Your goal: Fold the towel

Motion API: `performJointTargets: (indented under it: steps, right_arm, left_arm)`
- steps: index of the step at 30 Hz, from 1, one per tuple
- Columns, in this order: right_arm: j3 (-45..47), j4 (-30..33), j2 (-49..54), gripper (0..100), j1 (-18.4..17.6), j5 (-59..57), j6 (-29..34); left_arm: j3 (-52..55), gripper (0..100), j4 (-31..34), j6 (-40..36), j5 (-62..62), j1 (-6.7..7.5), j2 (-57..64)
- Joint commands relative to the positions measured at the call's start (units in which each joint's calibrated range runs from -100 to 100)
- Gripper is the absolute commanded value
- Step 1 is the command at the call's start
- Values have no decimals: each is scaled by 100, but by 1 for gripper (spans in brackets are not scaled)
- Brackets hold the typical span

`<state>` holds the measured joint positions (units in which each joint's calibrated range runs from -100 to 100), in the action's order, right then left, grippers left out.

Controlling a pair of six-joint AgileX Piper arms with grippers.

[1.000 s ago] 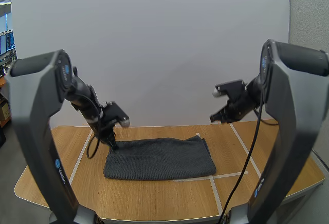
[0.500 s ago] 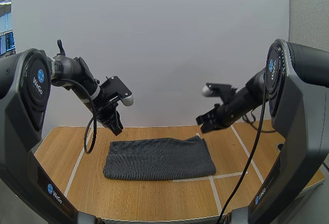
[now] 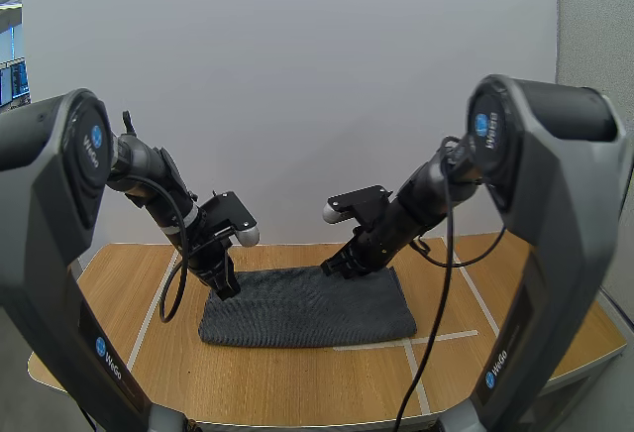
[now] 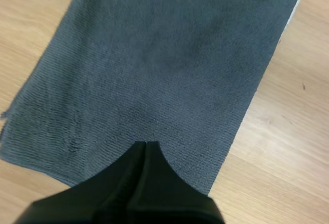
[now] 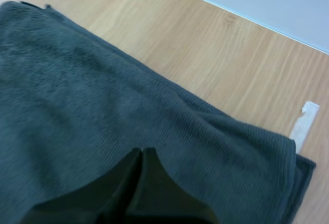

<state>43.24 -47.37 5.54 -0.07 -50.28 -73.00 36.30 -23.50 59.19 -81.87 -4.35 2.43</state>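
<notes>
We see a wooden surface (image 3: 297, 382) with a dark grey towel (image 3: 307, 308) lying flat on it, about in the middle. The towel is folded into a long rectangle with its long sides running left to right. In the right wrist view a second layer edge peeks out at one corner, so it is doubled over.

Our left gripper (image 3: 226, 288) is at the towel's far left corner, low over the cloth. Its fingers are closed together into one dark wedge with nothing between them. In the left wrist view the wedge tip sits over the cloth just inside a short edge.

Our right gripper (image 3: 337, 269) is at the towel's far edge, right of the middle of that edge. It is also closed tight on nothing, with its tip over the cloth. We can't tell if either tip touches the towel.

White tape lines (image 3: 436, 336) cross the surface. One runs under the towel's right end, and a short strip lies just beside the towel's doubled corner.
</notes>
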Motion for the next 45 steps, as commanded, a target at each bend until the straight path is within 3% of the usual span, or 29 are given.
performJointTargets:
  steps: [1, 8, 19, 33, 45]
  right_arm:
    - [-506, -69, -914, 0, -61, 623, 15]
    - [-553, 77, -1387, 0, 9, 1366, 6]
    - [-657, 334, -1516, 0, 473, 1956, -4]
    - [-709, -51, -1406, 0, 590, 603, -5]
    - [-709, 293, -1929, 0, 606, 1744, -103]
  left_arm:
    - [34, 0, 71, 62, 239, 12, -577]
    - [34, 0, 493, -16, 475, 12, -1140]
    - [34, 0, 1211, -45, 444, 12, -1303]
    - [86, 0, 1245, -45, 478, 12, -1724]
    - [86, 0, 1301, -100, 271, 12, -1724]
